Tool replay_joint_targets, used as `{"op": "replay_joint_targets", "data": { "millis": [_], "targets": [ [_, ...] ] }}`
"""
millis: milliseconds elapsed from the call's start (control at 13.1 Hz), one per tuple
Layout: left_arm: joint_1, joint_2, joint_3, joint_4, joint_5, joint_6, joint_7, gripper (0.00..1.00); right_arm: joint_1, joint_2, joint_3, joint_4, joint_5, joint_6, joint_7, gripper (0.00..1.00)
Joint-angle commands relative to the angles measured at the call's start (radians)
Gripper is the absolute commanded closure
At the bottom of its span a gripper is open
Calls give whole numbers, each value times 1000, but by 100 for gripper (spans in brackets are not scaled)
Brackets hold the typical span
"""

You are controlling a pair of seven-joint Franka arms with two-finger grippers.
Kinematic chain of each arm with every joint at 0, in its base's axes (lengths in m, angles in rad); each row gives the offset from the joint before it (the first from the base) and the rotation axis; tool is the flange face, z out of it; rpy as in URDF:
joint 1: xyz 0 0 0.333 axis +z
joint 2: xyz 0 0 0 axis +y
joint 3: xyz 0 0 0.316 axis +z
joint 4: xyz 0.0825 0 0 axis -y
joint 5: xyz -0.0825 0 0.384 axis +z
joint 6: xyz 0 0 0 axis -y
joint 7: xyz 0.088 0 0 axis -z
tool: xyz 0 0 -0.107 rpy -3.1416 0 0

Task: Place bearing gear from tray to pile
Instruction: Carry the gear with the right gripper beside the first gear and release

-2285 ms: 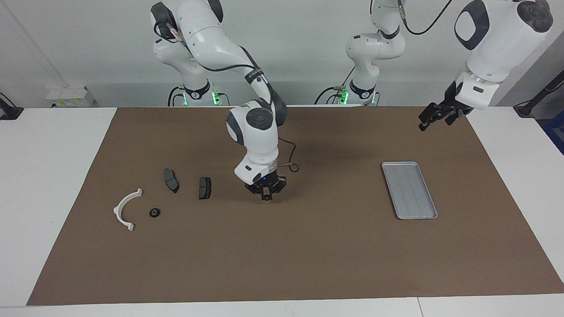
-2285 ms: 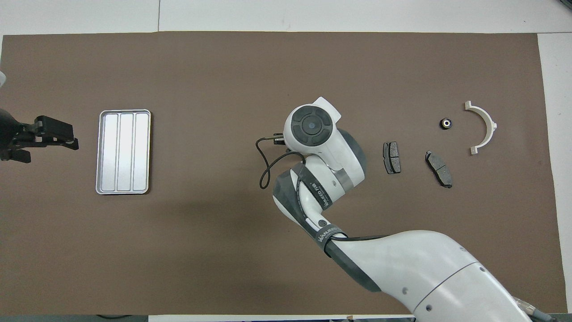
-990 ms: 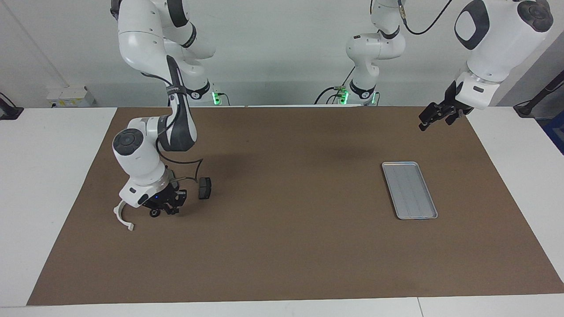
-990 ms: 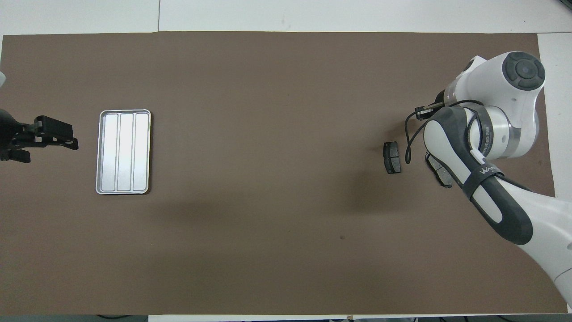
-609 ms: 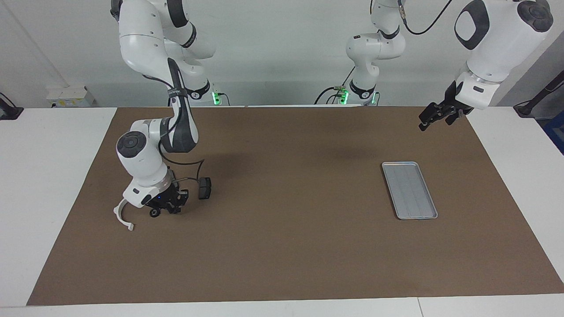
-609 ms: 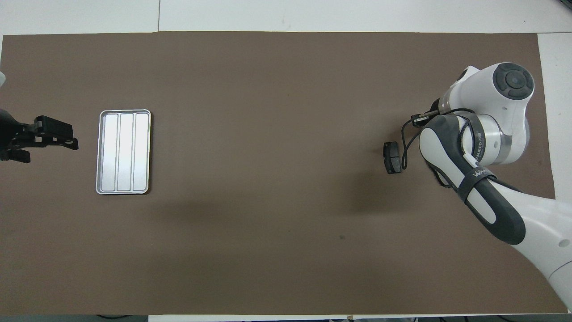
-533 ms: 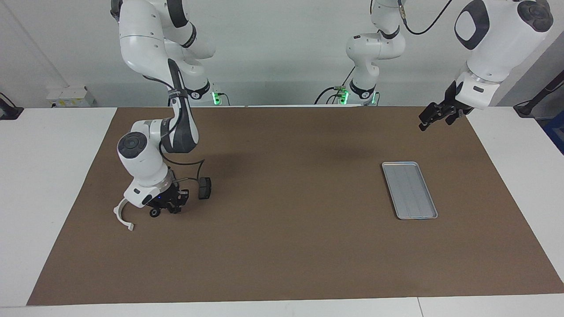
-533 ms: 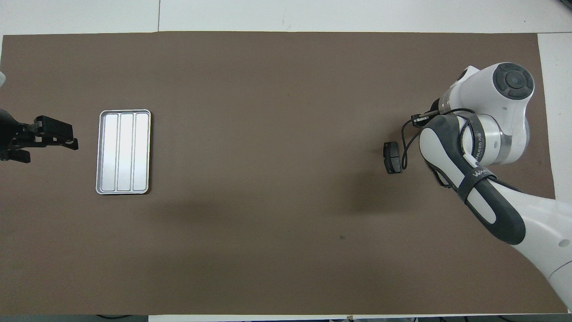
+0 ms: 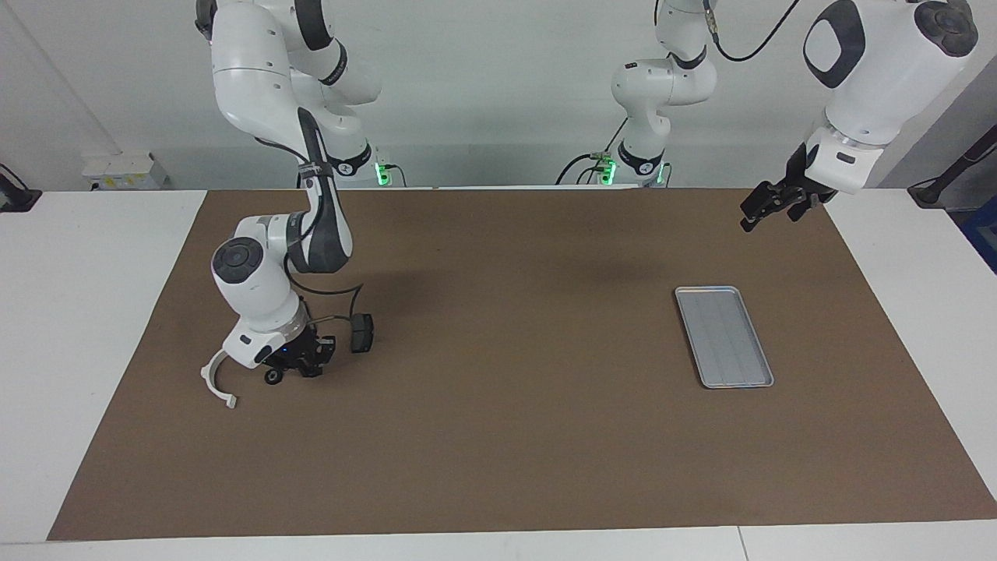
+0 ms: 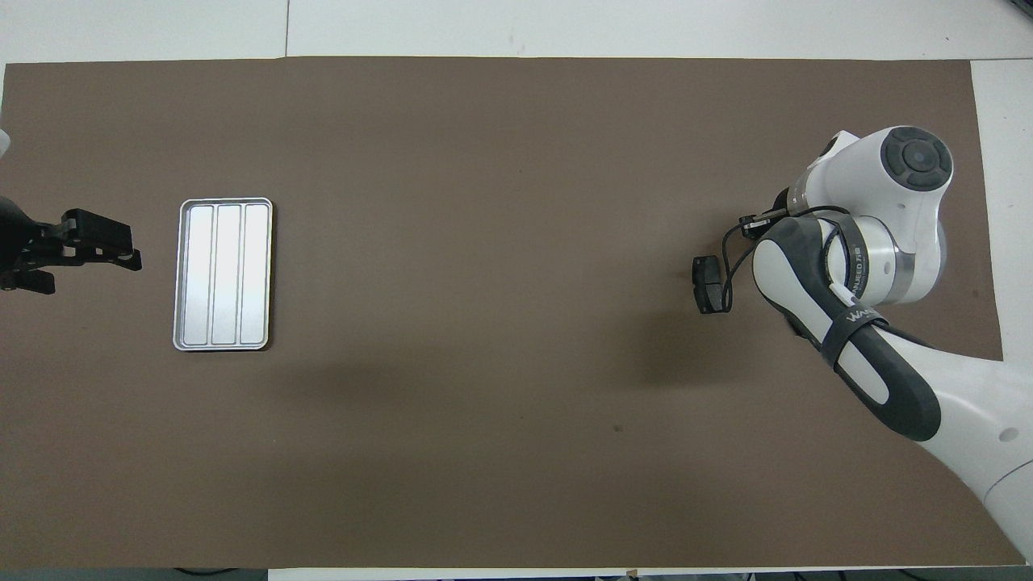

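Down at the mat in the pile, the right claw (image 9: 301, 371) is at the right arm's end of the table (image 9: 78, 312), while the left claw (image 9: 767, 209) waits in the air.

A small dark bearing gear (image 9: 273, 377) lies on the brown mat (image 9: 498, 436) between the white curved bracket (image 9: 216, 379) and the right claw, just beside the claw; whether they touch cannot be told, but this claw is narrow. One dark brake pad (image 9: 361, 333) lies near the claw, nearer the robots and toward the tray. From overhead the right arm's wrist covers the gear and the bracket. The silver tray (image 9: 723, 335) sits well apart, toward the left arm's end. The left claw stands wide with nothing in it, over the mat's edge beside the tray.
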Motion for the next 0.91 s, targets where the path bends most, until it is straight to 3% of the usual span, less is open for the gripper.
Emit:
{"op": "replay_joint_targets", "data": {
  "millis": [0,76,381,838],
  "targets": [
    [-3,-23,1,-23,18,6,0,0,-9,-30,17,-14,15,-7,7,4],
    [-4,-23,1,-23,18,6,0,0,-3,-53,17,-13,22,-30,25,0],
    [-4,-23,1,-23,18,6,0,0,2,-137,17,24,28,-131,85,0],
    [-3,-25,1,-23,18,6,0,0,-13,-272,11,165,28,-413,84,0]
  ]
}}
